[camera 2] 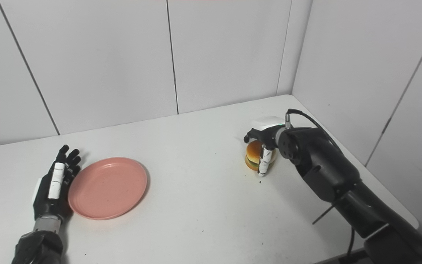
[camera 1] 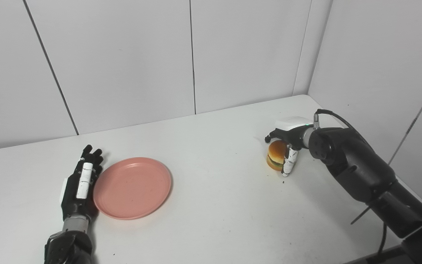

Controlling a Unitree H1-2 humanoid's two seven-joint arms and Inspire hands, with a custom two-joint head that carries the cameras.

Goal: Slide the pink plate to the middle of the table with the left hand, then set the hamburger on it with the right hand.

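Note:
The pink plate lies flat on the white table, left of its middle. My left hand rests on its edge beside the plate's left rim, fingers straight and apart, touching or almost touching the rim. On the right side stands the hamburger, an orange bun with green and brown layers. My right hand comes over it from the right, fingers curled down around its top and sides, thumb down in front of it. The burger's base seems to rest on the table.
The table is white, with grey panel walls behind and to the right. Its right edge runs just beyond my right arm. A cable hangs along that arm.

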